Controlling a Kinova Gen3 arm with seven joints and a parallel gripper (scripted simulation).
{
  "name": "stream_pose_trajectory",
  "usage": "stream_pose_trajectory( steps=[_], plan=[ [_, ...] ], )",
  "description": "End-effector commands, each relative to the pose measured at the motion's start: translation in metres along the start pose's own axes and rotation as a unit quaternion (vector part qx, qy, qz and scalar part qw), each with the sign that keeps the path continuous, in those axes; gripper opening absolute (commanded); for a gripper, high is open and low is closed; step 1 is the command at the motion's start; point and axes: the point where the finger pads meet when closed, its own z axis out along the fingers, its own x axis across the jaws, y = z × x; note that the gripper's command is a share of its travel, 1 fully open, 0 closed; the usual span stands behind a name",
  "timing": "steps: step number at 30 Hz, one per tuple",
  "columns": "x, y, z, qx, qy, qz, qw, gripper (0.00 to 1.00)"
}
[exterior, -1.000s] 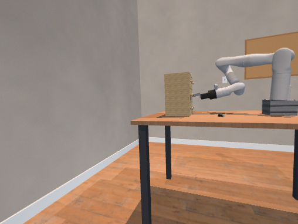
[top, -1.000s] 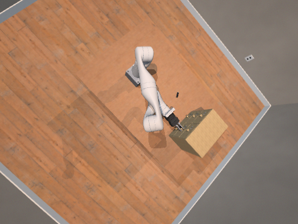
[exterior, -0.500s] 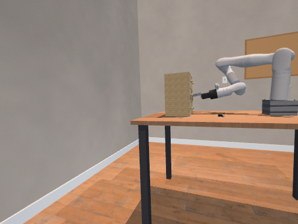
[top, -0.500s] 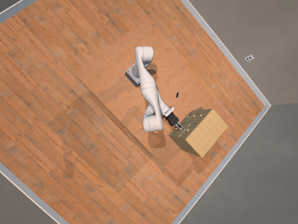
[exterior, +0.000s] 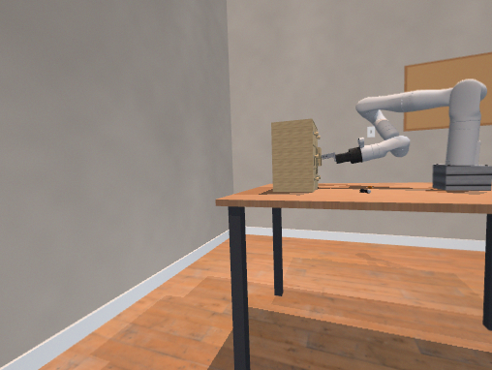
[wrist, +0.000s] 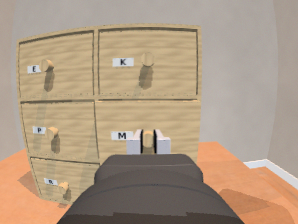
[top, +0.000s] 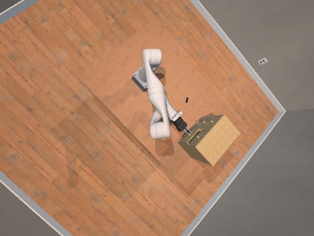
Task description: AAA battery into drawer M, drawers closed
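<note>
from the arm's side, a small dark thing (top: pixel 186 99) (exterior: pixel 364 191) lies on the table, at twelve o'clock from the gripper (top: pixel 188 132) (exterior: pixel 327 156) (wrist: pixel 148 142) in the top view; beyond it in the side view is an orangey one (exterior: pixel 370 187). i can't tell which is the battery; either way, it's on the table. the fingers look closed on drawer m's knob (wrist: pixel 148 139). farther on, drawer m (top: pixel 195 136) (exterior: pixel 320 156) (wrist: pixel 112 117) pokes out of the chest (top: pixel 217 140) (exterior: pixel 292 156) (wrist: pixel 199 75). best draw it slowly, level, towards half past ten, stopping before half its length, lest it droop.
</note>
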Motion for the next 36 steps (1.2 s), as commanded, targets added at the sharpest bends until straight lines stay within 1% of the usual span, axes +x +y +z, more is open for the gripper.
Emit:
stream_pose_trajectory(
  steps=[1,24,36],
  plan=[
    [0.000,0.003,-0.004,-0.003,0.000,0.002,1.000,0.37],
    [0.000,0.008,-0.033,-0.003,0.000,0.002,1.000,0.37],
    [0.000,0.009,-0.042,-0.003,0.000,0.002,1.000,0.37]
  ],
)
